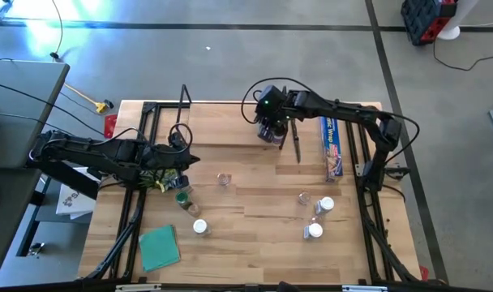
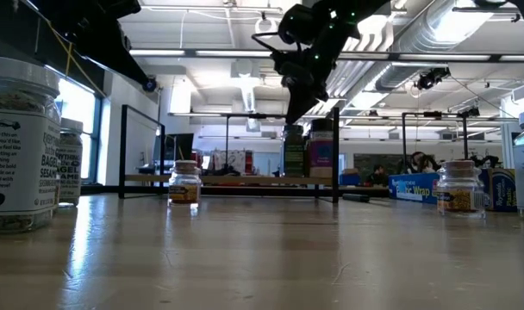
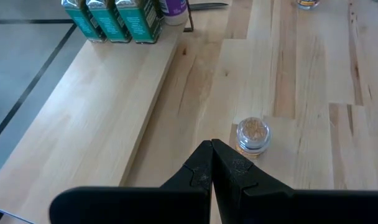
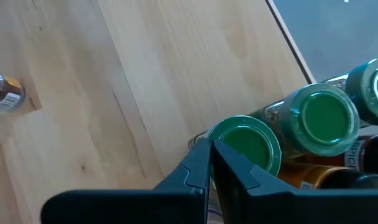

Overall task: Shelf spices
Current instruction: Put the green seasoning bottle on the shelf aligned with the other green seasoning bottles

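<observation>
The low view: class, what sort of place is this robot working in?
Probably a lab or workshop: bare ceiling ducts, a plain concrete floor, and a wooden table with spice jars set out.

Spices [image 1: 315, 231] scattered upright; few on shelf [image 1: 230, 134].

Blue wrap box [image 1: 332, 147] near table's right edge, green cloth [image 1: 159, 246] at front left, yellow-handled tool [image 1: 91, 100] on floor beyond table.

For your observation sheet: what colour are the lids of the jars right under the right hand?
Green: two round green lids show best in the right wrist view.
</observation>
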You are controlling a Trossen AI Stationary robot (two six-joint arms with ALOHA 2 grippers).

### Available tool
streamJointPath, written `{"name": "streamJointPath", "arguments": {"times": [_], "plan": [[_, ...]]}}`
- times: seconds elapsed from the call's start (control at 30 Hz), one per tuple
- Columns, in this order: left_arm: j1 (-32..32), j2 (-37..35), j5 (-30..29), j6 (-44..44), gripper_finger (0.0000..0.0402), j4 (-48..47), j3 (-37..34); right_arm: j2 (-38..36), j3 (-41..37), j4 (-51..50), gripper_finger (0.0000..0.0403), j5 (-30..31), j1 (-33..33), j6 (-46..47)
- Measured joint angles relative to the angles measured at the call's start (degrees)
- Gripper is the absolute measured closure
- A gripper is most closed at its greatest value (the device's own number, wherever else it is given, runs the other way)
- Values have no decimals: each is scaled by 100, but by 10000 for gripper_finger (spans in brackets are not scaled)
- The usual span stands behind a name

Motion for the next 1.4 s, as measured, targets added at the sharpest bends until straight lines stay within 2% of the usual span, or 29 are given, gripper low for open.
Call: {"name": "streamJointPath", "arguments": {"times": [1.4], "plan": [[0,0,0,-4,402,0,0,15,-9,168,389,4,-123,-865]]}}
